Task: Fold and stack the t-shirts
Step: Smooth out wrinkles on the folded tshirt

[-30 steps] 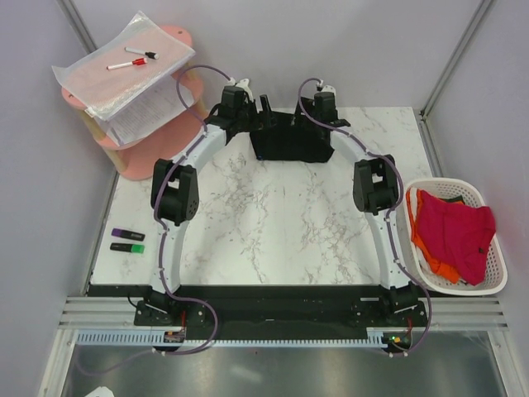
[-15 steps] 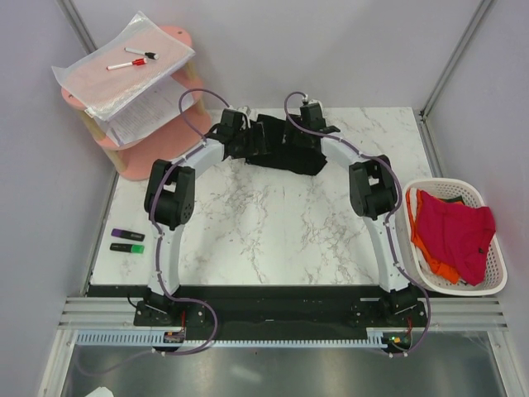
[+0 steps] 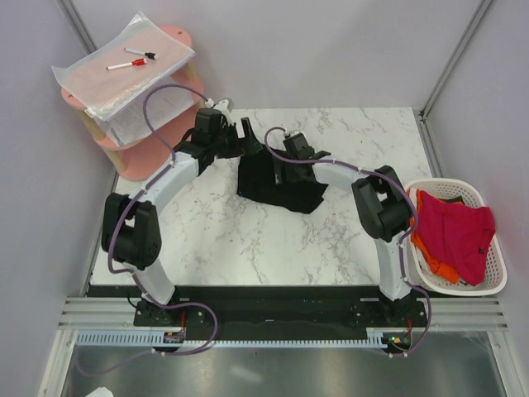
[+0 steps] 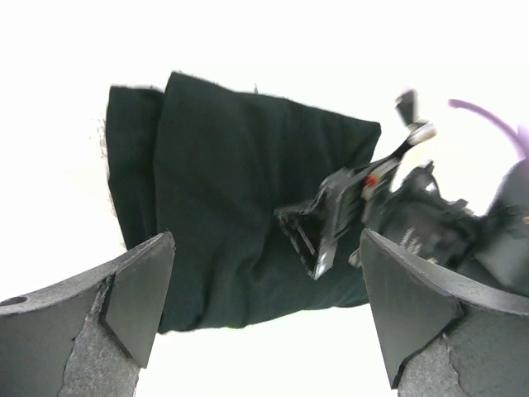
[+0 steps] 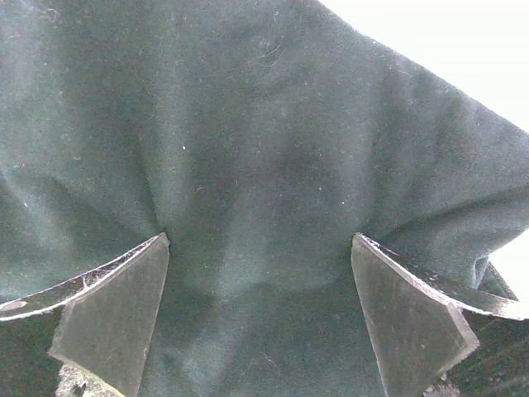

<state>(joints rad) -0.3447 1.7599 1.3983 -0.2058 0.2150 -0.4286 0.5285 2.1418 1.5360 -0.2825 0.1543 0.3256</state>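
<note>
- Fingers (image 4: 136,302) of the left gripper (image 3: 246,136) are spread wide with nothing between them, above centre in the top view, at the upper left edge of the black t-shirt (image 3: 269,188).
- Black t-shirt lies folded and rumpled on the marble table (image 3: 248,240), mid-frame.
- Right gripper (image 3: 283,165) sits on it, fingers (image 5: 111,310) apart, pressed into the cloth.
- At far right, the red t-shirt (image 3: 450,231) and orange t-shirt (image 3: 445,271) fill the white basket (image 3: 496,279).

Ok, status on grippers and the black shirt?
Left gripper open, holding nothing. Right gripper open, pressed into black t-shirt. Shirt bunched mid-table. Nothing blocking.
</note>
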